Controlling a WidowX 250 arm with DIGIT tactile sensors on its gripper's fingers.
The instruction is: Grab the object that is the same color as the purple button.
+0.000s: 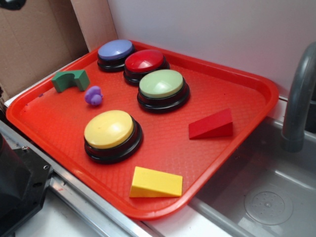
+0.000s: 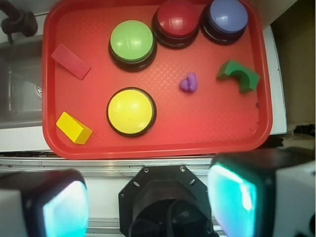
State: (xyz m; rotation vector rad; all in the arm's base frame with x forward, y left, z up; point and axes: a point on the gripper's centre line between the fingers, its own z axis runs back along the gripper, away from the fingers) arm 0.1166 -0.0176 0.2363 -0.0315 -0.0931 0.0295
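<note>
The small lumpy purple toy (image 1: 93, 96) lies on the red tray (image 1: 237, 98), between the green arch block and the yellow button; it also shows in the wrist view (image 2: 189, 83). The purple button (image 1: 115, 51) stands at the tray's far left corner, and shows top right in the wrist view (image 2: 226, 15). My gripper (image 2: 148, 202) is open and empty, high above the robot base, outside the tray's near edge. Its pads (image 2: 232, 197) stand wide apart. Only a bit of it shows in the exterior view, at the top left corner.
On the tray are a red button (image 1: 144, 62), a green button (image 1: 162, 85), a yellow button (image 1: 109, 130), a green arch block (image 1: 70, 80), a red wedge (image 1: 211, 125) and a yellow wedge (image 1: 155, 183). A grey sink (image 1: 266, 197) with a faucet (image 1: 298, 98) lies to the right. Cardboard stands behind.
</note>
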